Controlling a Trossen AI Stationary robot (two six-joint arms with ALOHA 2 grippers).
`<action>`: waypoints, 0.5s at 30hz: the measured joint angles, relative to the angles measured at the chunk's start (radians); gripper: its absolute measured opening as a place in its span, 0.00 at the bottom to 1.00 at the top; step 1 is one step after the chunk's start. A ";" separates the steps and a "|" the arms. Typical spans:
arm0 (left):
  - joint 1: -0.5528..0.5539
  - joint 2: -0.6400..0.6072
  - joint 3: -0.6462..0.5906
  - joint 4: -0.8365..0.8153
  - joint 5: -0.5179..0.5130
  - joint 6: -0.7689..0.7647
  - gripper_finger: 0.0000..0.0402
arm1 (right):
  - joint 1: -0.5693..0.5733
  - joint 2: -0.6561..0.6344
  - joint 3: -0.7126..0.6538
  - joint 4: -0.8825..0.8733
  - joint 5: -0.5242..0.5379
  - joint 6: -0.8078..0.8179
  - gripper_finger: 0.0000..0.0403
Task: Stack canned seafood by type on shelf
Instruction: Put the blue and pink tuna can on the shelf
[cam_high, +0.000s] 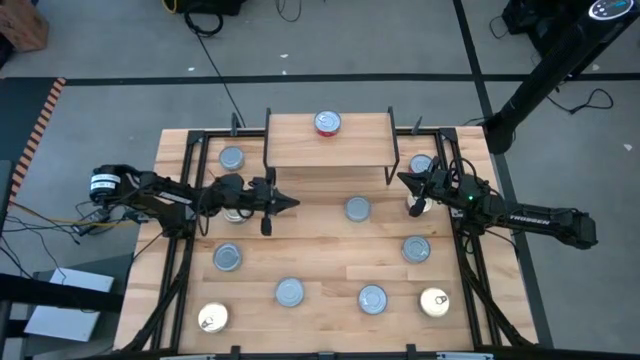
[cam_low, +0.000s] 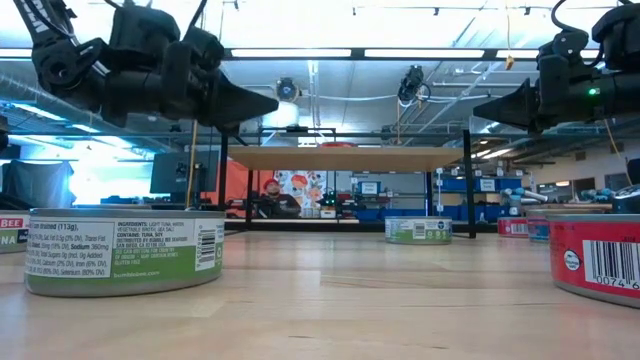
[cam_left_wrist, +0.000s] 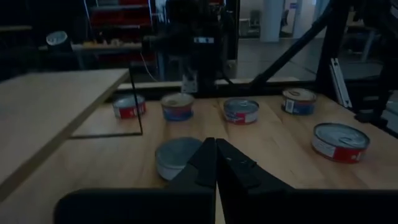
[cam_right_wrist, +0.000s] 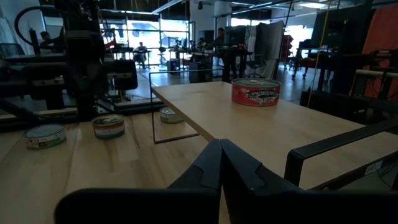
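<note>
Starting at the left edge of the slatted wooden tabletop (cam_high: 320, 255), a gold-topped tin (cam_high: 213, 318) is seen in the near left corner, with a silver-topped tin (cam_high: 227, 257) behind it and another silver tin (cam_high: 232, 158) near the far left corner. The left gripper (cam_high: 293, 203) is held above the tabletop just in front of the shelf's left end, its fingers pressed together and nothing between them. The shelf (cam_high: 345, 145), a light-wood board on black wire legs, stands at the middle of the far edge and carries a single red-labelled tin (cam_high: 327, 123). In front of the shelf a silver tin (cam_high: 358, 208) lies alone; nearer the front edge two more (cam_high: 289, 292) (cam_high: 372, 298) are spaced apart. The right gripper (cam_high: 403, 179) is held at the shelf's right end, fingers likewise together and empty. Beside it a tin (cam_high: 421, 164) lies near the far right corner, another (cam_high: 416, 248) lies toward the right edge, and a gold-topped tin (cam_high: 434, 301) sits in the near right corner. Grey floor, cables and a black stand surround the tabletop; beyond it, a workshop with ceiling lights and shelving is visible.
</note>
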 joint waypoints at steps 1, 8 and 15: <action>0.000 0.000 0.000 -0.008 0.000 -0.005 0.02 | 0.000 0.000 0.000 0.000 0.000 0.000 0.05; -0.018 0.000 -0.009 -0.043 0.060 0.084 0.02 | 0.000 0.000 0.000 0.000 -0.003 0.000 0.05; -0.097 0.000 -0.026 -0.053 0.063 0.185 0.02 | 0.000 0.000 0.000 0.000 -0.003 0.000 0.05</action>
